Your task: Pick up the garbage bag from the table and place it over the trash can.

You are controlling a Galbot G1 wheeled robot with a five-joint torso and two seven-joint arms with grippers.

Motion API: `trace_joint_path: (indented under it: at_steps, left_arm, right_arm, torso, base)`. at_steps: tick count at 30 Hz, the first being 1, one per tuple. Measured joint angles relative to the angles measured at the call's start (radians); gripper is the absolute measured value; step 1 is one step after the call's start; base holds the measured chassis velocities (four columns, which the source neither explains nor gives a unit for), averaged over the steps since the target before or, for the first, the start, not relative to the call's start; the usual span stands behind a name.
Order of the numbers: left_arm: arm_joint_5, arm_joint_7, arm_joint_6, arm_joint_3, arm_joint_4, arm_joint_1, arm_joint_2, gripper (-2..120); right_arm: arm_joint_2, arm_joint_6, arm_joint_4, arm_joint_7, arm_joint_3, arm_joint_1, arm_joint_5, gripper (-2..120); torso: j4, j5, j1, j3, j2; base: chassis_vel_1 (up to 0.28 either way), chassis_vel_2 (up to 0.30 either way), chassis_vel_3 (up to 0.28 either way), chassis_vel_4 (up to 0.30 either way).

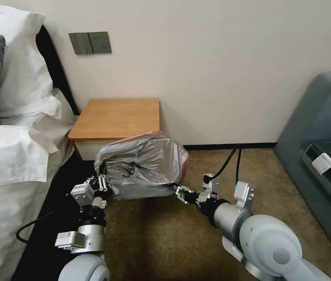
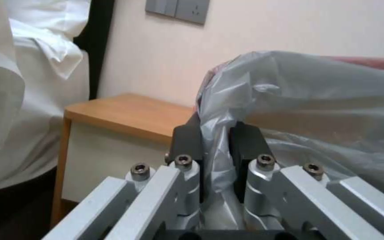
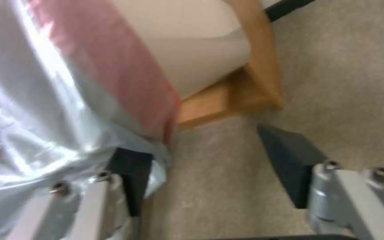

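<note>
Floor: brown carpet, table at centre.
Garbage bag: spread in front of the table.
Left gripper: clamped on bag's left edge.
Right gripper: fingers apart at bag's right edge.

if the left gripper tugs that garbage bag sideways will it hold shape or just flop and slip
Likely flop: the garbage bag is thin, crinkled film that sags between folds. It looks light, so a tug should move it easily. The left gripper has a bunched fold pinched between its fingers, so slipping seems unlikely there; the right gripper stands open beside the bag's edge, giving no hold.
</note>
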Motion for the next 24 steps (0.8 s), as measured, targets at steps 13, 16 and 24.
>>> trace_joint_path:
  at_steps: [13,16,24]
  left_arm:
    - [-0.011,0.003,0.0,-0.008,-0.006,0.004,0.009,9]
    - [-0.014,0.003,0.0,-0.011,-0.007,0.004,0.011,9]
    - [-0.015,0.006,0.0,-0.012,-0.005,0.005,0.009,9]
  right_arm:
    - [0.003,0.009,-0.045,-0.042,0.009,-0.002,-0.163,100]
    - [0.001,0.011,-0.046,-0.039,0.019,-0.002,-0.168,100]
    - [0.0,0.024,-0.072,-0.056,0.038,0.006,-0.233,100]
  torso:
    - [0.0,0.0,0.0,0.0,0.0]
    - [0.0,0.0,0.0,0.0,0.0]
    - [0.0,0.0,0.0,0.0,0.0]
  base:
    - [0.0,0.0,0.0,0.0]
    - [0.0,0.0,0.0,0.0]
    - [0.0,0.0,0.0,0.0]
